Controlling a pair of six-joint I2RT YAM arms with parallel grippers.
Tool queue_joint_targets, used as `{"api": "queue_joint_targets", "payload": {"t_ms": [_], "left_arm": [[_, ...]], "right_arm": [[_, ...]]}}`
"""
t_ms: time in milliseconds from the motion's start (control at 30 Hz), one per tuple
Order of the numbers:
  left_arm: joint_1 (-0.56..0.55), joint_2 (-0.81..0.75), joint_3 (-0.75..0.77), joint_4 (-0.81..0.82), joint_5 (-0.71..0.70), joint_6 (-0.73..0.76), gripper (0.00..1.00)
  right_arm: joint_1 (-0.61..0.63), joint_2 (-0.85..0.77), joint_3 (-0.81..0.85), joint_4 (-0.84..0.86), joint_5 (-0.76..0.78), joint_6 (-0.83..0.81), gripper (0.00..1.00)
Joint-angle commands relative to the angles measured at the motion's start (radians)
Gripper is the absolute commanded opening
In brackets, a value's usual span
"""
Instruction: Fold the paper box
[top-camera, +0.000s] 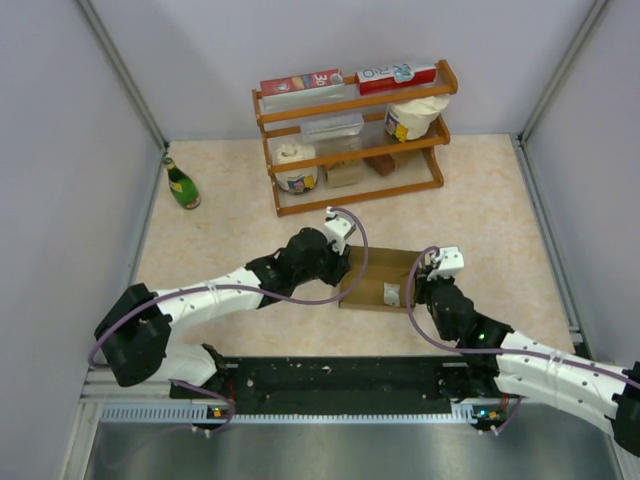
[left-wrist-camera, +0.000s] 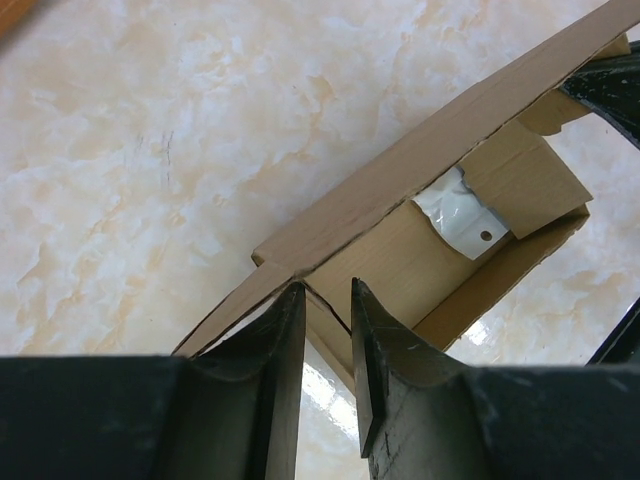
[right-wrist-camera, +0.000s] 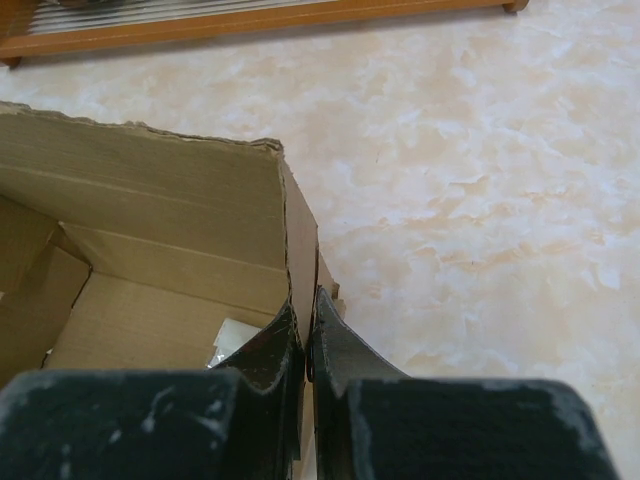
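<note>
Resting open-topped near the centre of the table (top-camera: 480, 200): paper box (top-camera: 385, 272), white scrap (left-wrist-camera: 455, 210) inside. Pinching its right wall between pressed-together fingers: right gripper (right-wrist-camera: 305, 312). Straddling its left wall, fingers narrowly spread: left gripper (left-wrist-camera: 327, 300).

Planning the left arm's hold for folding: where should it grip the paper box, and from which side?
On the paper box, probably the thin upright end wall nearest the left gripper, from above, one finger on each face. The open top leaves that edge free; the right gripper pinches the opposite wall.
</note>
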Motion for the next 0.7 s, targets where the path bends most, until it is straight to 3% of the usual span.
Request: {"api": "queue_joint_targets", "payload": {"t_ms": [0, 667], "left_arm": [[-0.005, 0.009, 0.039, 0.035, 0.028, -0.014, 0.28], [-0.005, 0.007, -0.062, 0.122, 0.059, -0.085, 0.19]], "right_arm": [[0.013, 0.005, 0.032, 0.068, -0.041, 0.003, 0.00], [0.013, 0.004, -0.060, 0.117, -0.088, 0.058, 0.00]]}}
